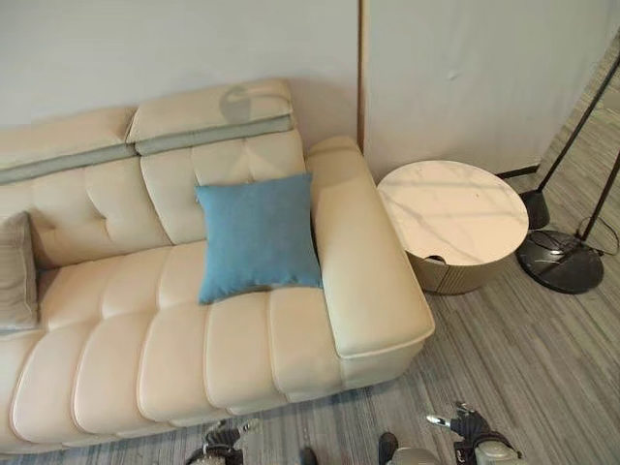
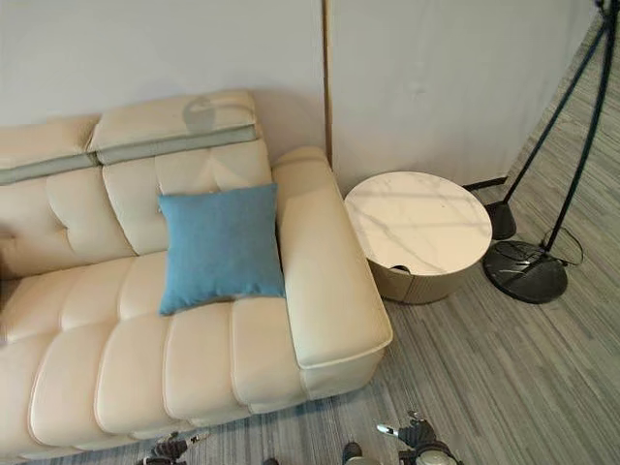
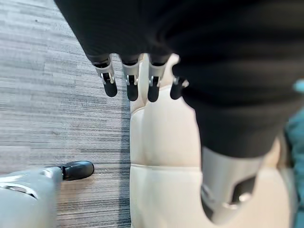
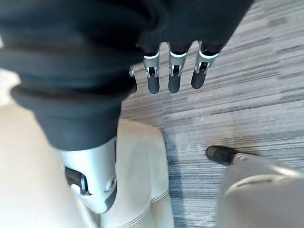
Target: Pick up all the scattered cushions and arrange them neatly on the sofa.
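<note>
A blue cushion stands on the cream sofa, leaning on the backrest next to the right armrest. A grey-brown cushion rests against the backrest at the sofa's left end. Both hands hang low over the carpet in front of the sofa: my left hand below the seat's front edge, my right hand off the armrest's front corner. The left hand has straight fingers and holds nothing, and so does the right hand.
A round side table with a marbled top stands right of the armrest. Two dark lamp bases with thin poles stand further right on the grey striped carpet. A pale wall runs behind the sofa.
</note>
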Robot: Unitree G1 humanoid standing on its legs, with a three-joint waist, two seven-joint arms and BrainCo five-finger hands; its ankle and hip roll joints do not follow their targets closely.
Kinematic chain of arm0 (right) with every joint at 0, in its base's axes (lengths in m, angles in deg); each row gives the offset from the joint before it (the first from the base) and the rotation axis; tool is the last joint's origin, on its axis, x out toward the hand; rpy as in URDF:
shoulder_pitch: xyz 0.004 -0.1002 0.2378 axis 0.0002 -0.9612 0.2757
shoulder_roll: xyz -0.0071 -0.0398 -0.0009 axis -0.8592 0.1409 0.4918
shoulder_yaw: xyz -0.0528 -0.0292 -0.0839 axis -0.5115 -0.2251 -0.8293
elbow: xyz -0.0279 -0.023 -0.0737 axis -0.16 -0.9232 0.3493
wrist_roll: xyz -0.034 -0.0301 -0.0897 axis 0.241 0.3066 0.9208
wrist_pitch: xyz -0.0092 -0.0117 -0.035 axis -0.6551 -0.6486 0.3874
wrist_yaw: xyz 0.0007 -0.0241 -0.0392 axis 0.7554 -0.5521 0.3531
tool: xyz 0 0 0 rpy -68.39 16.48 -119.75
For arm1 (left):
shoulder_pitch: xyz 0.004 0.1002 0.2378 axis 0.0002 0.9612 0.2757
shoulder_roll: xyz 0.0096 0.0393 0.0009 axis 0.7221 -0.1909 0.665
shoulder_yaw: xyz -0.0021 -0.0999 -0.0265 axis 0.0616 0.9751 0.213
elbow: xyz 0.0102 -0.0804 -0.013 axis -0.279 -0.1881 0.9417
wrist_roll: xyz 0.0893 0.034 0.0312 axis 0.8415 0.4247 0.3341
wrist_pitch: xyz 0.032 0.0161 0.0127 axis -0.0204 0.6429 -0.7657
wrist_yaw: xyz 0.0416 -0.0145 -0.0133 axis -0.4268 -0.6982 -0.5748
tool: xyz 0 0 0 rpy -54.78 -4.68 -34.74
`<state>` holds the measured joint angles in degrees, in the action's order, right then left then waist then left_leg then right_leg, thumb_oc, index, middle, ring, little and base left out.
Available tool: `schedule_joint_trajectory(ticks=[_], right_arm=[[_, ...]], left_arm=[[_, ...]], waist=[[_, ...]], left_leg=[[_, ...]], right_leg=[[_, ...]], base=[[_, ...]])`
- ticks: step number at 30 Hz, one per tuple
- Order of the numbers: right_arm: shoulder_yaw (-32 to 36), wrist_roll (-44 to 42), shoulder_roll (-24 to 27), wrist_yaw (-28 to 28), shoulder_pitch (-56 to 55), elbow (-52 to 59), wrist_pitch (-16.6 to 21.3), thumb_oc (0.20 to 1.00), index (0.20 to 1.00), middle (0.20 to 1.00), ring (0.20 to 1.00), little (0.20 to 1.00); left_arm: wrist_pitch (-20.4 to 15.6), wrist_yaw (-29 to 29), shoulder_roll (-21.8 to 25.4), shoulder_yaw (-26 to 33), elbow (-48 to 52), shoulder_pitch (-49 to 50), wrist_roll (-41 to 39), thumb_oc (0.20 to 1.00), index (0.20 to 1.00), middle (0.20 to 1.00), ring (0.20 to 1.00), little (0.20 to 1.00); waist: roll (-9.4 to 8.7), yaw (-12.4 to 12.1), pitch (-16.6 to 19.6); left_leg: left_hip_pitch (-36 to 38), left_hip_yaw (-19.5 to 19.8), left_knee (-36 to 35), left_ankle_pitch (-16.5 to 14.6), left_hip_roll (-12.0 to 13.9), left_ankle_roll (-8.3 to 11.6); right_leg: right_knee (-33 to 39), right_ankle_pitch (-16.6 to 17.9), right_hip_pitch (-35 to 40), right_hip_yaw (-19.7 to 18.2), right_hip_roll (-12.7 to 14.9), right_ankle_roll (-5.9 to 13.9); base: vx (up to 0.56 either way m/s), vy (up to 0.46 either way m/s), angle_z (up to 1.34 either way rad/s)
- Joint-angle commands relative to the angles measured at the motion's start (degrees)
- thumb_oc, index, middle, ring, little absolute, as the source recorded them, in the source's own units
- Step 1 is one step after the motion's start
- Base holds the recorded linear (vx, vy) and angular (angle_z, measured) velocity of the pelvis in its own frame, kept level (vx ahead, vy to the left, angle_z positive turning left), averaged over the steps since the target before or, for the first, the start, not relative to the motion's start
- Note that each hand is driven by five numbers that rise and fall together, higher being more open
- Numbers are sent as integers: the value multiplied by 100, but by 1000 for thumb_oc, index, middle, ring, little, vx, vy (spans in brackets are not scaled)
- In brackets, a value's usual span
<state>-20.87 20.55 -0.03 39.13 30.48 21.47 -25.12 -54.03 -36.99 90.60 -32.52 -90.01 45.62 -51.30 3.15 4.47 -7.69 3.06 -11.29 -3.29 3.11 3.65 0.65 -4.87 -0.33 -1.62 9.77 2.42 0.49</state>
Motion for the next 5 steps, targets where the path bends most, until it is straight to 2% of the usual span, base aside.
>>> schedule_joint_trajectory(ticks=[1, 5], right_arm=[[50, -52, -52, -104, 281, -201, 121, 1000, 1000, 1000, 1000, 1000], [-6, -23, -92, -85, 261, -289, 124, 1000, 1000, 1000, 1000, 1000]], left_arm=[[-31, -26, 170, -67, -162, -94, 327, 1000, 1000, 1000, 1000, 1000], [-11, -40, 167, -61, -295, -60, 401, 1000, 1000, 1000, 1000, 1000]], waist=[[-261, 107, 146], [-263, 37, 185]], left_leg=[[207, -66, -171, -417, -115, 228], [310, -92, -171, -465, -114, 209]], right_leg=[[987, -327, 474, -47, -271, 219], [987, -300, 554, -46, -246, 261]], base=[[1, 55, 11], [-7, 75, 11]])
